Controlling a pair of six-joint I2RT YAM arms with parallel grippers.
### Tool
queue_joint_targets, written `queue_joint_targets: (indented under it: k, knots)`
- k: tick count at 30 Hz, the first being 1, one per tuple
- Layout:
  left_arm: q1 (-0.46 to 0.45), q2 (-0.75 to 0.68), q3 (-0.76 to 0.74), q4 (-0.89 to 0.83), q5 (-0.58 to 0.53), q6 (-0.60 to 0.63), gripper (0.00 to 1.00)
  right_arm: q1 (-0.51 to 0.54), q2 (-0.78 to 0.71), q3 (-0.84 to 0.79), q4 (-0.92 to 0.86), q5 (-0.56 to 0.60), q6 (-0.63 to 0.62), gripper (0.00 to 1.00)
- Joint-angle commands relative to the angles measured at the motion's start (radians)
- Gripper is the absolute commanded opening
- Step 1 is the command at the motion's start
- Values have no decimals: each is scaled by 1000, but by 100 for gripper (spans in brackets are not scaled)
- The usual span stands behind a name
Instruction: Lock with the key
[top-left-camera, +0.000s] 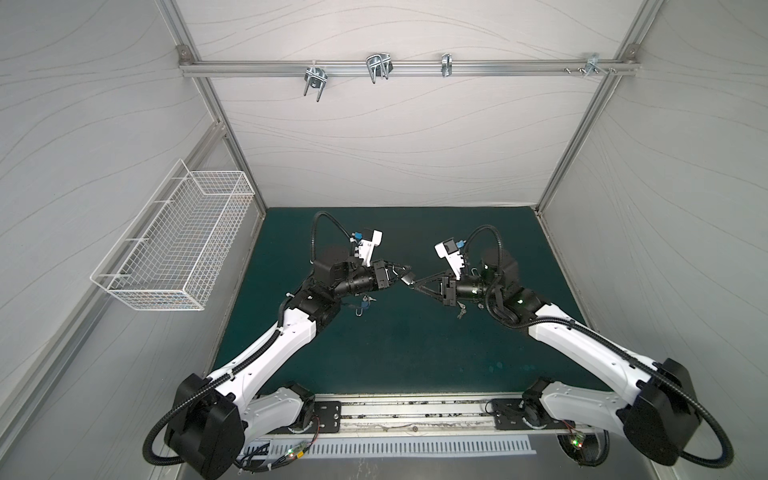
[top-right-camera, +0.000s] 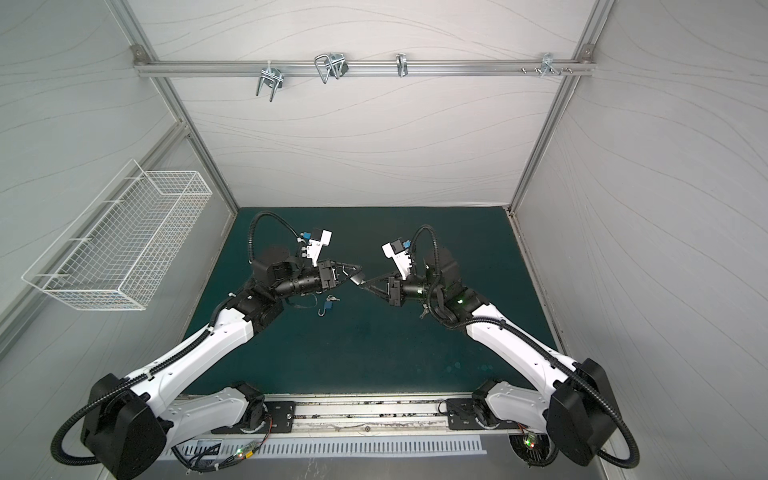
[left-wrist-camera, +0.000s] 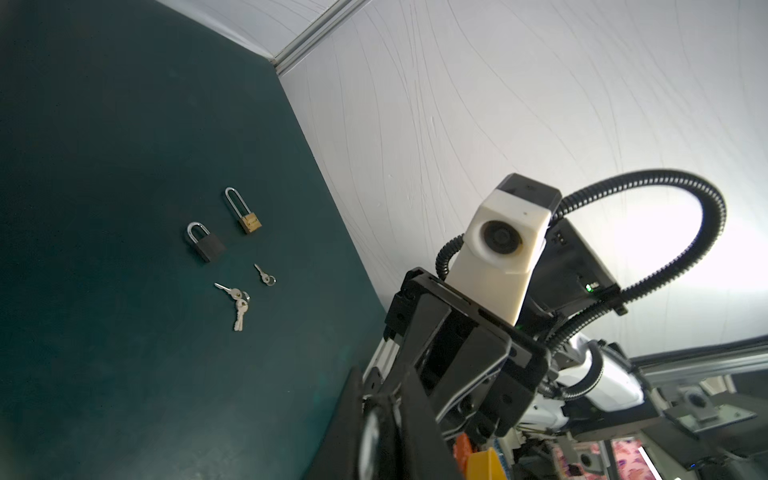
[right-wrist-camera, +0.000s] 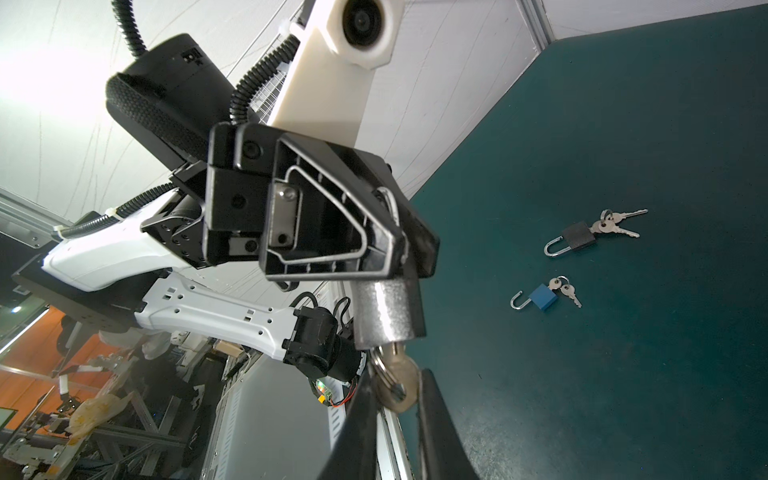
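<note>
Above the middle of the dark green surface (right-wrist-camera: 623, 124), the silver steel padlock (right-wrist-camera: 386, 311) hangs in mid-air, and the pale metal key (right-wrist-camera: 399, 384) sits in its keyhole! Left pincer (right-wrist-camera: 409, 253) is clamped on the padlock's top, at the shackle end. Right pincer (right-wrist-camera: 397, 374) is squeezed together on the key's head, a key ring beside it. Down on the surface lie a small blue padlock (right-wrist-camera: 543, 298) and a black padlock (right-wrist-camera: 577, 236), near one another, each with keys at its base.
</note>
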Motion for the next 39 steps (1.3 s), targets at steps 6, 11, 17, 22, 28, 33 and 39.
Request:
queue_joint_targets:
  k: [6,11,17,22,28,33,39]
  knots:
    - [-5,-1,28,34,10,-4,0,13,16,55,13,5,-59,0]
    - [-5,-17,21,48,-14,-43,0,29,6,56,17,15,-124,17]
    - [-5,-51,11,69,-39,-90,0,31,-68,-12,61,87,-162,50]
    - [-5,-68,13,76,-40,-101,0,31,-157,-75,66,157,-190,53]
    - [-5,-72,10,106,-28,-116,0,29,-188,-64,-21,162,-229,36]
    - [-7,-70,4,145,-5,-127,0,31,-138,-30,8,72,-198,23]
    - [-14,-67,-1,149,5,-121,0,32,-103,-4,68,49,-153,0]
